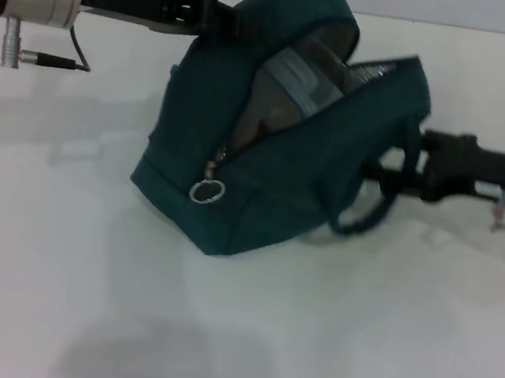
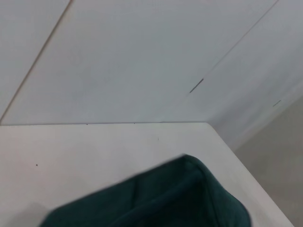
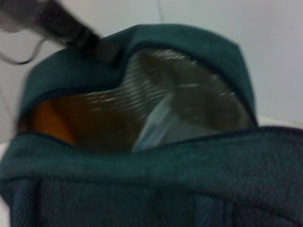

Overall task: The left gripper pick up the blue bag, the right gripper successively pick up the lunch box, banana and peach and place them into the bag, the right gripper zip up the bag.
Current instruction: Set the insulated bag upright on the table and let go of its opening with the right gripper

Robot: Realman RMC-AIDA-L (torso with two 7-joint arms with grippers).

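Observation:
The blue bag [image 1: 285, 156] is tilted on the white table, its far top left edge held up by my left gripper [image 1: 205, 10], which is shut on the fabric rim. The same left gripper [image 3: 83, 35] shows in the right wrist view at the bag's [image 3: 142, 179] far edge. The mouth gapes open, showing silver lining. Inside lies the lunch box [image 1: 299, 75] [image 3: 158, 120], and an orange-yellow end of the banana [image 3: 47, 120] shows beside it. The peach is hidden. The zipper's ring pull [image 1: 207, 191] hangs at the front. My right gripper [image 1: 383, 175] is against the bag's right side, with its open fingers around a loop handle [image 1: 366, 214].
The white table [image 1: 352, 353] stretches in front of the bag, with a pale wall behind it. The left wrist view shows the bag's fabric [image 2: 165, 198], the table's far corner [image 2: 208, 125] and the wall beyond.

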